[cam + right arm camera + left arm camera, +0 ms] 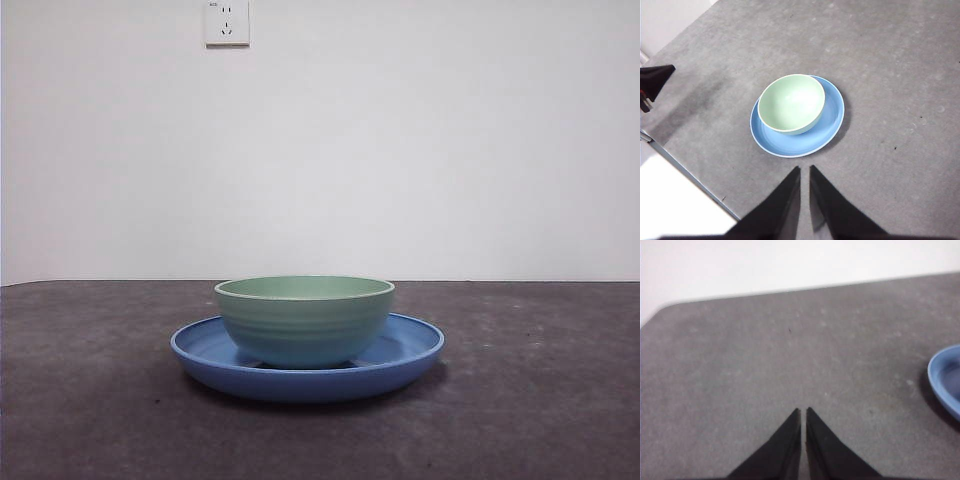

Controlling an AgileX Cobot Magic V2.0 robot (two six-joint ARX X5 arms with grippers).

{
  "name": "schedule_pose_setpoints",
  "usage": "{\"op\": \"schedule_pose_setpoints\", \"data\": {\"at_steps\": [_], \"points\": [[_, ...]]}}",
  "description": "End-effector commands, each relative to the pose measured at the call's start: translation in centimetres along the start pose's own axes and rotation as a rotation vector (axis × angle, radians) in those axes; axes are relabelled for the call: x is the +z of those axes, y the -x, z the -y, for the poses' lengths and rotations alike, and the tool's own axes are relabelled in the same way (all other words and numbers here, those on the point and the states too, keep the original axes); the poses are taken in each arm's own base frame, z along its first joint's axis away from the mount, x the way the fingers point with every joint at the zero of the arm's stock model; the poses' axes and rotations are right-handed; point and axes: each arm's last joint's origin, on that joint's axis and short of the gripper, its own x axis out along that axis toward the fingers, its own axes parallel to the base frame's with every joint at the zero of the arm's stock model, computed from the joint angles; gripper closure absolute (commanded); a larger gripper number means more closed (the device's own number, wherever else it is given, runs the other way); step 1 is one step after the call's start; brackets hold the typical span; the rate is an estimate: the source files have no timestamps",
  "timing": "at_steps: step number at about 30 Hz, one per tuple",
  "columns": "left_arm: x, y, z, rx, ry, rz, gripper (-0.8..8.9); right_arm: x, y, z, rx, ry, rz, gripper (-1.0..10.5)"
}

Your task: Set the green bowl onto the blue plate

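The green bowl (304,318) stands upright on the blue plate (410,345), a little off the plate's middle; the right wrist view shows the same bowl (791,104) inside the plate (827,125). High above them hangs my right gripper (804,169), shut and empty. My left gripper (803,411) is also shut and empty, over bare table, with only an edge of the blue plate (946,380) showing off to its side. Neither gripper appears in the front view.
The grey table (540,400) runs back to a white wall with a power socket (227,22). In the right wrist view the table's edge (687,172) shows, and the other arm's black tip (654,80) hangs near it.
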Motion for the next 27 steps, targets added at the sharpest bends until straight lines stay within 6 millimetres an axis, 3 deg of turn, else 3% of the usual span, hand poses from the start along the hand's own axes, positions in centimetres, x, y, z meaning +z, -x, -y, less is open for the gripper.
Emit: {"op": "schedule_pose_setpoints", "data": {"at_steps": [1, 13, 27], "points": [[-0.69, -0.22, 0.01, 0.002, -0.013, -0.021, 7.94, 0.36, 0.28, -0.18, 0.007, 0.019, 0.019, 9.2], [-0.99, -0.29, -0.36, 0.111, 0.003, -0.035, 7.94, 0.36, 0.28, -0.18, 0.007, 0.019, 0.019, 9.2], [-0.98, -0.28, -0.37, 0.114, 0.025, -0.034, 7.94, 0.36, 0.28, -0.18, 0.007, 0.019, 0.019, 9.2]]}}
